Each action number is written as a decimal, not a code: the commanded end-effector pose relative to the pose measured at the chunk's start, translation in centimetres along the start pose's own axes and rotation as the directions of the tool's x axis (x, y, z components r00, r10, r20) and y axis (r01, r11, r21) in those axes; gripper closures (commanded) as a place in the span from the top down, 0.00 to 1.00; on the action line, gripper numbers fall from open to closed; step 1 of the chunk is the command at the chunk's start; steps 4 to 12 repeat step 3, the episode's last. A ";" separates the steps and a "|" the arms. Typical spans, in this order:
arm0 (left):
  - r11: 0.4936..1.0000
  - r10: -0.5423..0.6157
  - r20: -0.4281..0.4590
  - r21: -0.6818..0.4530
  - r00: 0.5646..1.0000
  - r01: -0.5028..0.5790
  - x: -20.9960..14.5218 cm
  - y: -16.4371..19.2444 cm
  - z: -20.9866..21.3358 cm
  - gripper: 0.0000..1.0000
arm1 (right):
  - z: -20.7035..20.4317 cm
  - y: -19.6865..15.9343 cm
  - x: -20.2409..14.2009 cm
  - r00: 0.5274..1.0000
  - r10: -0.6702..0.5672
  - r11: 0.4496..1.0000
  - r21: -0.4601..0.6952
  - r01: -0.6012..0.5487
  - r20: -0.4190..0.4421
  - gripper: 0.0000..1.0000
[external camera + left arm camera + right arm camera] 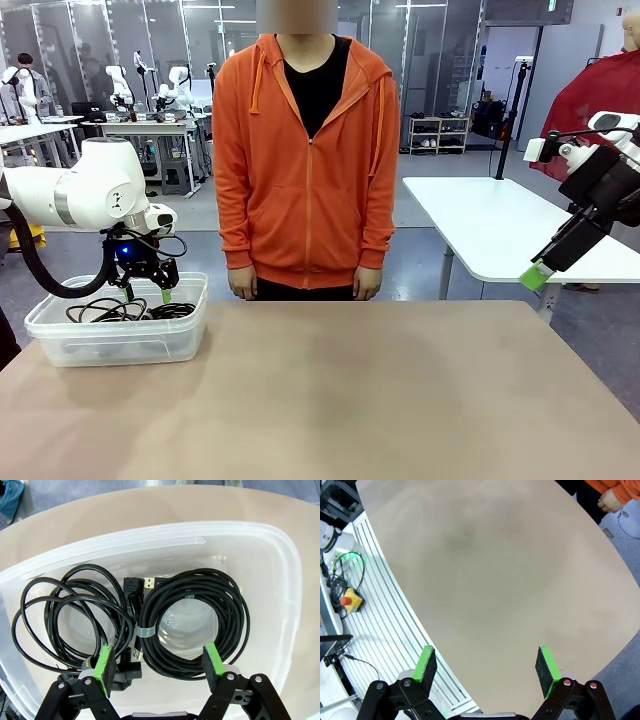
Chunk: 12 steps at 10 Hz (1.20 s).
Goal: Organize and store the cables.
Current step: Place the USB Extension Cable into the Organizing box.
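Observation:
Two black cables lie coiled in a clear plastic bin (120,340) at the table's left. In the left wrist view a braided coil (195,622) tied with a grey band fills the bin's right half. A looser smooth coil (70,620) lies to its left, with plugs between them. My left gripper (160,665) hangs open just above the coils, holding nothing; from the front it (148,290) reaches just inside the bin. My right gripper (487,667) stands open and empty, raised high at the right (537,277) above the bare table (495,570).
A person in an orange hoodie (305,150) stands at the far edge, hands down at their sides. A white table (500,225) stands behind at the right. A yellow emergency-stop box (351,601) lies on the slatted base beside the table.

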<state>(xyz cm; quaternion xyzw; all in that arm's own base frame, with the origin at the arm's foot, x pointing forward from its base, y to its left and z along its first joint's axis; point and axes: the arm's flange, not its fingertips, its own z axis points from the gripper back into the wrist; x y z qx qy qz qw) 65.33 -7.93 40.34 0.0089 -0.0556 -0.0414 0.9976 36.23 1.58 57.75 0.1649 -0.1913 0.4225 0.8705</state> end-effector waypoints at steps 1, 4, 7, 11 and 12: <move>1.000 0.013 0.000 0.004 1.000 -0.013 0.1 0.0 -0.1 0.87 | 0.1 0.0 0.3 1.000 -0.023 1.000 -0.005 0.023 0.004 1.00; 1.000 0.013 0.000 0.004 1.000 -0.013 0.1 0.0 -0.1 0.87 | 0.1 0.0 0.3 1.000 -0.023 1.000 -0.005 0.023 0.004 1.00; 1.000 0.013 0.000 0.004 1.000 -0.013 0.1 0.0 -0.1 0.87 | 0.1 0.0 0.3 1.000 -0.023 1.000 -0.005 0.023 0.004 1.00; 1.000 0.013 0.000 0.004 1.000 -0.013 0.1 0.0 -0.1 0.87 | 0.1 0.0 0.3 1.000 -0.023 1.000 -0.005 0.023 0.004 1.00; 1.000 0.013 0.000 0.004 1.000 -0.013 0.1 0.0 -0.1 0.87 | 0.1 0.0 0.3 1.000 -0.023 1.000 -0.005 0.023 0.004 1.00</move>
